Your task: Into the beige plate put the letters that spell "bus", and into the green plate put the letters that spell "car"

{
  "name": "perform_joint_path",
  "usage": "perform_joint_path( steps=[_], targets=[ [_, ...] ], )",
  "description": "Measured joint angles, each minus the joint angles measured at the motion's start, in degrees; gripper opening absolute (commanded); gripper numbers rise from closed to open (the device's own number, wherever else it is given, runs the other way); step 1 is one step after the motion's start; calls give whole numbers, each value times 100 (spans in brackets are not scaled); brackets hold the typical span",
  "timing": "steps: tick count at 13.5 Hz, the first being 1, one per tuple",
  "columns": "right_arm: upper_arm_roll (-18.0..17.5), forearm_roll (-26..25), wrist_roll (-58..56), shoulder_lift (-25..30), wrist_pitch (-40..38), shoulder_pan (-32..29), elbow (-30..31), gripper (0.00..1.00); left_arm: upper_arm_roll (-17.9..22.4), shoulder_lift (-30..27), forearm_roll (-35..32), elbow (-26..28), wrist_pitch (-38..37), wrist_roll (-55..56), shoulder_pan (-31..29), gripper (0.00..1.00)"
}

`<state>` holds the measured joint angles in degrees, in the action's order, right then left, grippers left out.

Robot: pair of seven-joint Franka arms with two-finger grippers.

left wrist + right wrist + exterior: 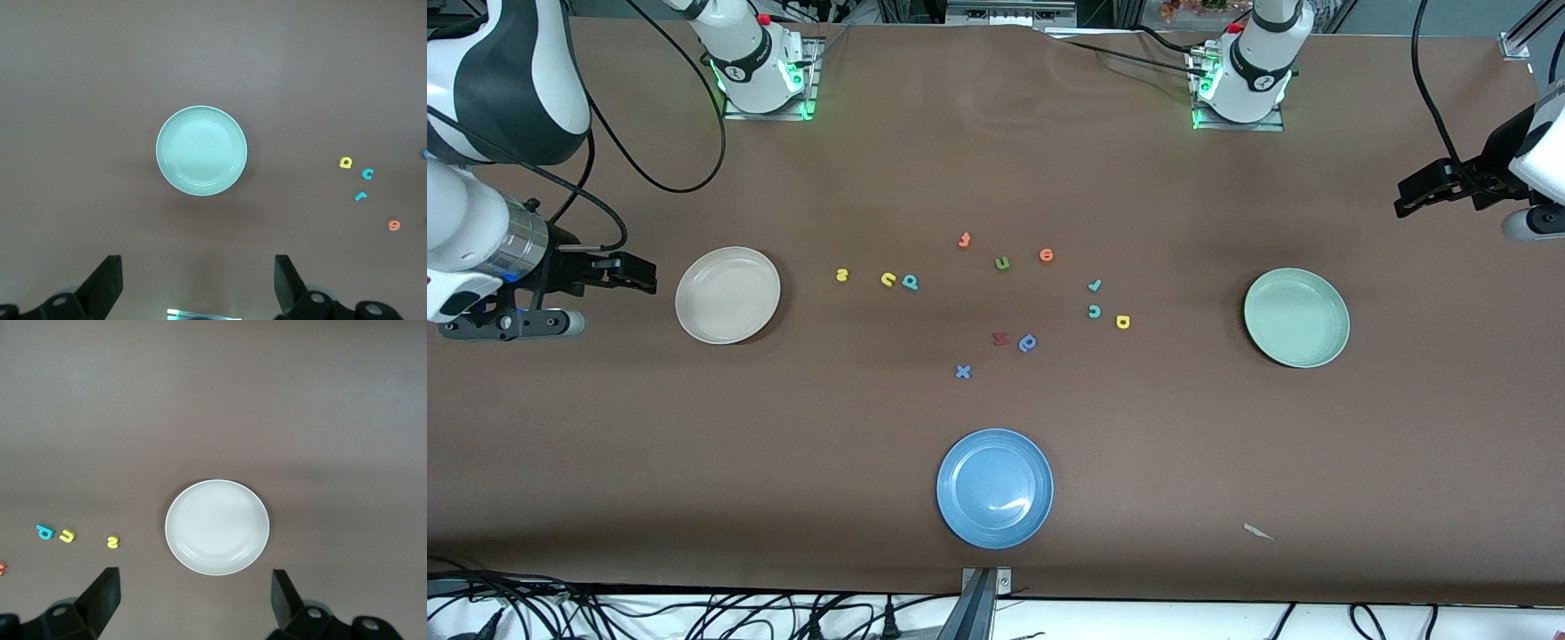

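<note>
The empty beige plate (727,295) (217,527) lies toward the right arm's end. Beside it are the yellow "s" (842,276) (113,541), yellow "u" (887,279) (67,535) and teal "b" (910,283) (45,532). The empty green plate (1296,317) (201,151) lies toward the left arm's end. Near it are the teal "r" (1095,285) (361,196), teal "c" (1094,311) (367,174) and yellow "a" (1122,322) (345,162). My right gripper (640,274) (195,597) hangs open, empty, over bare table at its end. My left gripper (1405,200) (198,280) hangs likewise.
A blue plate (995,488) sits near the front edge. Other letters lie mid-table: orange "t" (964,240), olive "u" (1001,263), orange "o" (1047,255), red "m" (1000,339), blue "p" (1028,343), blue "x" (962,372). A paper scrap (1258,532) lies near the front edge.
</note>
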<state>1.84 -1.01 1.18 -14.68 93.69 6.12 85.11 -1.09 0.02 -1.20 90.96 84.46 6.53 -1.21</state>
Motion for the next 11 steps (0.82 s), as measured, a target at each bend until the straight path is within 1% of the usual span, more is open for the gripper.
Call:
perform_joint_path(
  steps=[5,11],
  targets=[
    [-26,-105,3,2,-2,7,0,99,-15,0,-17,0,0,0,0,100],
    [-27,-112,10,6,-2,11,0,100,-16,0,-17,0,0,0,0,100]
  ],
)
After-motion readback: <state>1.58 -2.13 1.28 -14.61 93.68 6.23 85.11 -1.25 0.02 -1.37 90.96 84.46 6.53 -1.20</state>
